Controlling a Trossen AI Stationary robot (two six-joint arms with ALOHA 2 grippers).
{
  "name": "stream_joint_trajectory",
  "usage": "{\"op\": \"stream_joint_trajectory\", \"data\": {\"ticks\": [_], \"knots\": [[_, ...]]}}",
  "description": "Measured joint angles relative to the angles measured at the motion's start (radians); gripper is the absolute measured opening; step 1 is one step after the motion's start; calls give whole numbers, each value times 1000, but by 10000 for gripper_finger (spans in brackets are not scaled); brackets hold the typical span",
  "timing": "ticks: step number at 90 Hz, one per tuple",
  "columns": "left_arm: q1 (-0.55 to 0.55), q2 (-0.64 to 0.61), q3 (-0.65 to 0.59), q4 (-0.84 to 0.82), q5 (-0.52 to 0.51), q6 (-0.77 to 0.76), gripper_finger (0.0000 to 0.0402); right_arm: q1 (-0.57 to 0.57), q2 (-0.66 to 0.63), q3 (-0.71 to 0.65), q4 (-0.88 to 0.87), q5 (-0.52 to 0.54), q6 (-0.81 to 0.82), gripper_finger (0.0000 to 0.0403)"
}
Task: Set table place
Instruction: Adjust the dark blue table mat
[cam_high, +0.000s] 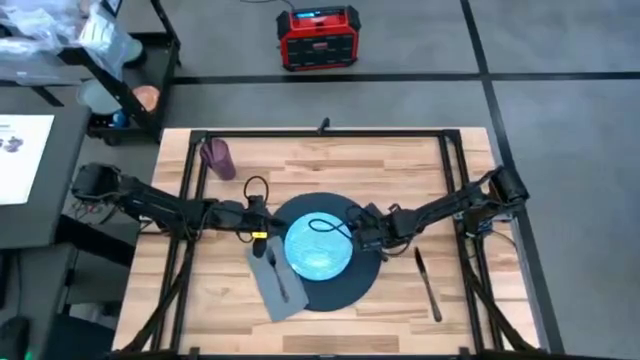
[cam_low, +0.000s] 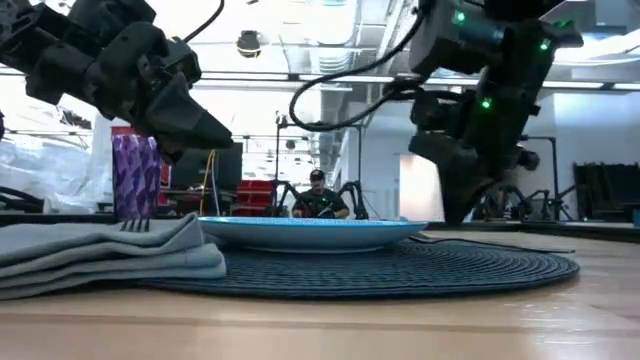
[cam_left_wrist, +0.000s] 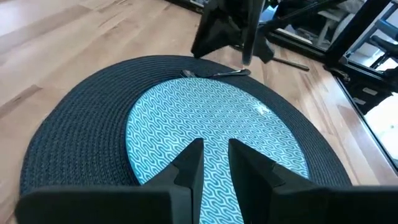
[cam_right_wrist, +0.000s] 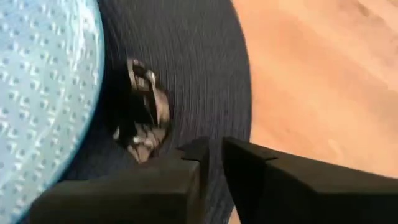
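From the high view we see the table (cam_high: 400, 165) with the place (cam_high: 352, 285), a dark round mat, at its centre, the light blue plate (cam_high: 318, 248) on it, and a grey napkin (cam_high: 275, 285) with a fork (cam_high: 278, 272) overlapping the mat at 8 o'clock; a purple cup (cam_high: 218, 158) stands toward 10 o'clock, a knife (cam_high: 427, 284) lies off the mat at 4 o'clock. The left gripper (cam_high: 262, 228) hangs at the plate's 9 o'clock edge, the right gripper (cam_high: 358, 228) at its 3 o'clock edge. The low view alone shows the room behind, with a seated person (cam_low: 320, 197) beyond the plate, and both grippers off the mat. In the left wrist view the fingers (cam_left_wrist: 189, 167) stand slightly parted, gripping nothing, over the plate; a spoon (cam_left_wrist: 214, 73) lies on the mat at the far rim. The right wrist view shows that spoon's bowl (cam_right_wrist: 144, 112) on the mat beside the plate, with the right fingers (cam_right_wrist: 198, 155) nearly closed and empty above it.
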Motion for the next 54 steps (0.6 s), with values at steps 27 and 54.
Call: {"op": "stream_joint_trajectory", "data": {"ticks": [27,54], "knots": [[0,0,0,0,0,0,56,5,-6,-88,105,-56,58,1],[0,0,0,0,2,-1,56,106,-5,-97,144,-78,183,0]]}}
